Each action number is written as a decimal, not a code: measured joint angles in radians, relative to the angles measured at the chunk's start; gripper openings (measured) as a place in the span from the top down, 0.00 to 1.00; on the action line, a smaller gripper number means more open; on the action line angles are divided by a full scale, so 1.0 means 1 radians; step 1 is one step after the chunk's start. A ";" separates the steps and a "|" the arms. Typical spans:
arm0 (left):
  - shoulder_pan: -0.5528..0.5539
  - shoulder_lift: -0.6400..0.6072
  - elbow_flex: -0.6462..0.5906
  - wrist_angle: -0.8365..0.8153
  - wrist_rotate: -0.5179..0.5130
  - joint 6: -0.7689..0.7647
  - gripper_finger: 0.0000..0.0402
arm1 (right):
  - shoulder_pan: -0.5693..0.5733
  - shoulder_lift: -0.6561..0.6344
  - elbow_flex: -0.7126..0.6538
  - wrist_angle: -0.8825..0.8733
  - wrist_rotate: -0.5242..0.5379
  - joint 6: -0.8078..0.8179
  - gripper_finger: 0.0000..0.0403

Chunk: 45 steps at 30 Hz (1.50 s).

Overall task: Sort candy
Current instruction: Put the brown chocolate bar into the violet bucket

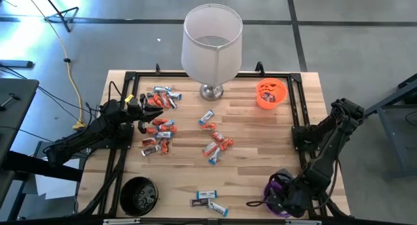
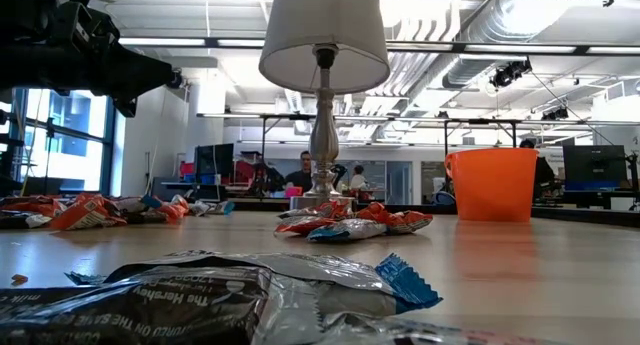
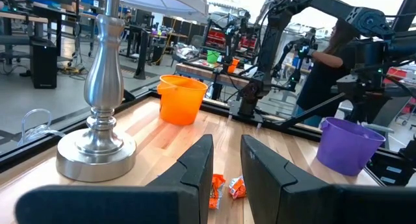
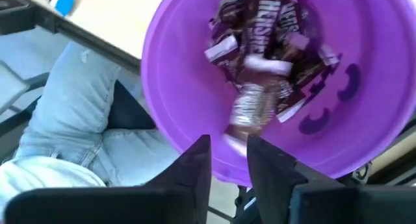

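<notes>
Purple plastic fills the right wrist view: the right gripper (image 4: 227, 162) hangs directly over the round purple plastic bowl (image 4: 188, 152) at the table's front right corner, its two dark fingers parted by a narrow gap with nothing between them. Inside that bowl lies a heap of dark brown wrapped candy bars (image 4: 263, 62).

The left gripper (image 1: 144, 114) sits above the left side of the pale wooden table (image 1: 260, 179), over a scatter of orange-red and silvery blue-white wrapped candy (image 1: 159, 135). Its fingers (image 3: 198, 165) are likewise slightly apart and hold nothing; a few orange wrappers (image 3: 227, 188) show on the wood below them.

More of the candy lies in a small cluster near the table's middle (image 1: 216, 145), and a few pieces rest near the front edge (image 1: 208, 200). A small black round bowl (image 1: 139, 195) stands at the front left corner. At the back right corner is a small orange plastic bowl (image 1: 271, 93) with candy inside. Between them at the back stands a table lamp with a white drum shade and silver metal base (image 1: 212, 42).
</notes>
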<state>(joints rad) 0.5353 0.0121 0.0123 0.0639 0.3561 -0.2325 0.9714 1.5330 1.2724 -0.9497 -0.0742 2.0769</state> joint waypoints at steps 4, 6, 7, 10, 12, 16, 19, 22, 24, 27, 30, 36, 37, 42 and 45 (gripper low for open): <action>0.000 0.000 0.000 0.000 0.000 0.000 0.84 | -0.003 0.000 0.000 0.008 0.001 0.012 0.72; 0.000 0.000 0.000 0.000 0.000 0.000 0.84 | -0.012 0.000 0.000 0.012 0.007 0.017 0.71; 0.000 0.000 0.000 0.000 0.000 0.000 0.84 | -0.018 0.000 0.000 0.020 0.017 0.014 0.71; 0.000 0.000 0.000 0.000 0.000 0.000 0.84 | -0.048 0.000 0.000 0.056 0.078 -0.049 0.71; 0.000 0.000 0.000 0.000 0.000 0.000 0.84 | -0.074 0.000 0.000 0.088 0.113 -0.130 0.71; 0.000 0.000 0.000 0.000 0.000 0.000 0.84 | -0.142 0.000 0.000 0.132 0.169 -0.331 0.71; 0.000 0.000 0.000 0.000 0.000 0.000 0.84 | -0.208 0.018 0.002 0.132 0.194 -0.494 0.71; 0.000 0.000 0.000 0.000 0.000 0.000 0.84 | -0.265 0.074 0.002 0.149 0.193 -0.664 0.71; 0.000 0.000 0.000 0.000 0.000 0.000 0.84 | -0.295 0.125 0.001 0.191 0.169 -0.787 0.71; 0.000 0.000 0.000 0.000 0.000 0.000 0.84 | -0.334 0.189 0.001 0.295 0.143 -0.973 0.71; 0.000 0.000 0.000 0.000 0.000 0.000 0.84 | -0.364 0.239 0.001 0.412 0.150 -1.144 0.71; 0.000 0.000 0.000 0.000 0.000 0.000 0.84 | -0.384 0.343 0.019 0.568 0.196 -1.396 0.71; 0.000 0.000 0.000 0.000 0.000 0.000 0.84 | -0.384 0.362 0.033 0.570 0.211 -1.425 0.71; 0.000 0.000 0.000 0.000 0.000 0.000 0.84 | -0.384 0.448 0.139 0.574 0.270 -1.538 0.71; 0.000 0.000 0.000 0.000 0.000 0.000 0.84 | -0.384 0.506 0.219 0.571 0.281 -1.579 0.71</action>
<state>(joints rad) 0.5350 0.0122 0.0123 0.0641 0.3561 -0.2326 0.5871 2.0389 1.4914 -0.3789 0.2071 0.4975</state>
